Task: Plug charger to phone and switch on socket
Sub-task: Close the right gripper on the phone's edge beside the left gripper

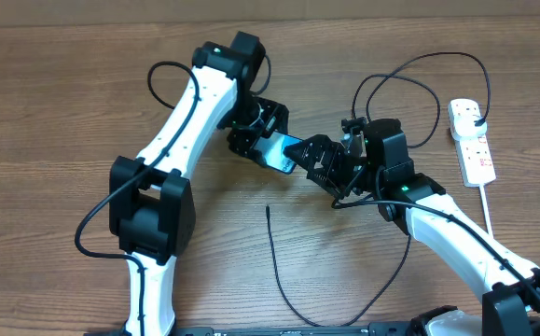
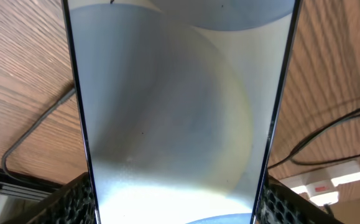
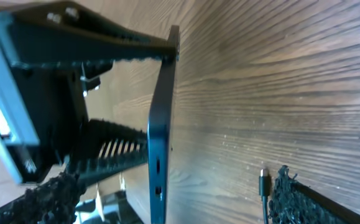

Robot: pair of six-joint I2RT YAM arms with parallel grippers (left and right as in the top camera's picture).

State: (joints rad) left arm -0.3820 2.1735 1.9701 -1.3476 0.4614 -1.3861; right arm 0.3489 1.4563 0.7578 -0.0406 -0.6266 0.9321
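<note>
The phone (image 1: 284, 151) is held off the table with my left gripper (image 1: 258, 131) shut on its two long edges. Its pale lit screen (image 2: 180, 112) fills the left wrist view, between the fingers (image 2: 74, 202). My right gripper (image 1: 328, 166) stands open just right of the phone's end. From the right wrist, the phone (image 3: 158, 137) is edge-on with its port facing me, between the open fingers (image 3: 291, 196). The charger's plug tip (image 3: 263, 179) lies free on the table beside the right finger, and its thin black cable (image 1: 279, 271) loops toward the front. The white socket (image 1: 472, 140) lies far right.
A black cable (image 1: 419, 70) arcs from the socket's far end over the table behind my right arm. The socket's thick white cord (image 1: 486, 210) trails toward the front edge. The socket (image 2: 323, 183) with its red switch shows low right in the left wrist view. Bare wood lies at far left.
</note>
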